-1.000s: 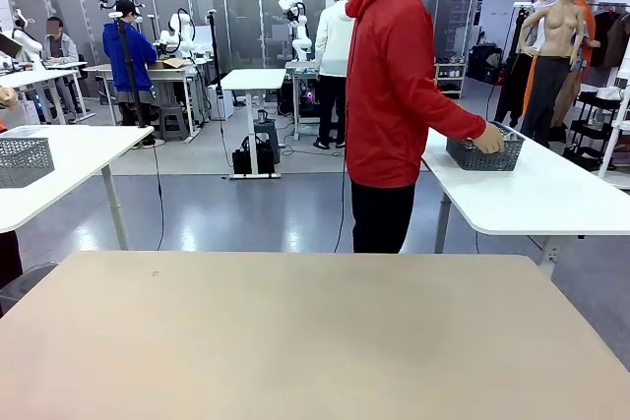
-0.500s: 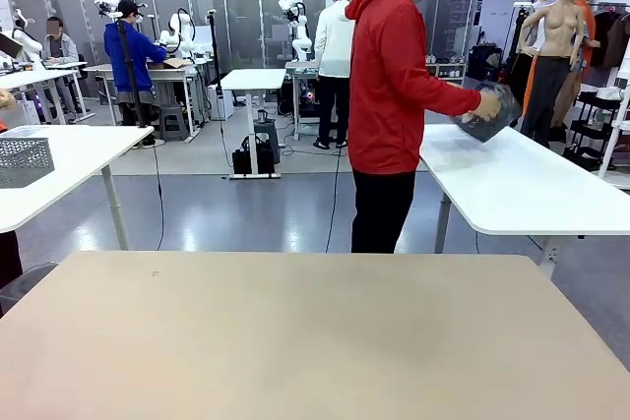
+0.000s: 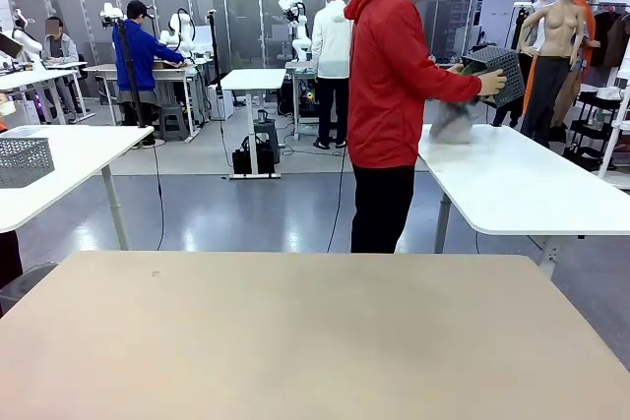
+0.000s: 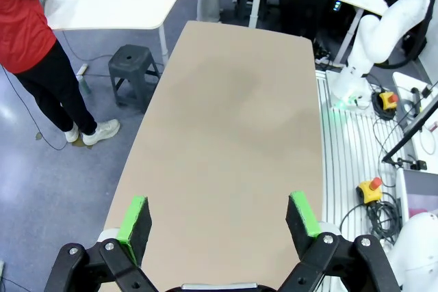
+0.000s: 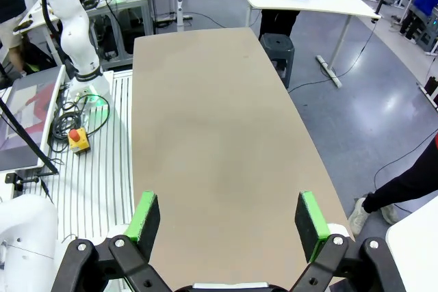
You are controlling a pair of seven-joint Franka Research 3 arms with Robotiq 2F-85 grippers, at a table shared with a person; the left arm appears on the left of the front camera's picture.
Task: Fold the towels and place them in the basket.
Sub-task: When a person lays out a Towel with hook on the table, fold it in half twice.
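A person in a red hoodie (image 3: 394,76) stands beyond my beige table (image 3: 295,341), at a white side table (image 3: 522,189). Both hands hold the dark grey mesh basket (image 3: 497,68) tipped up at chest height. A pale blue-grey towel (image 3: 453,123) hangs below it, down to the white table. The mint green towel shows at the basket's mouth. My left gripper (image 4: 219,218) hovers open above the bare beige table (image 4: 233,121), nothing between its green pads. My right gripper (image 5: 228,217) is open too, above the same table (image 5: 212,121).
A second grey mesh basket (image 3: 22,159) sits on a white table at the left. A dark stool (image 4: 135,59) stands beside my table near the person's feet. Cables and red stop buttons (image 5: 77,139) lie on the white slatted platform by the arm bases.
The person lifted the basket off the white side table and tipped it upward. A pale towel has come out and now hangs beneath it. My grippers have not moved.
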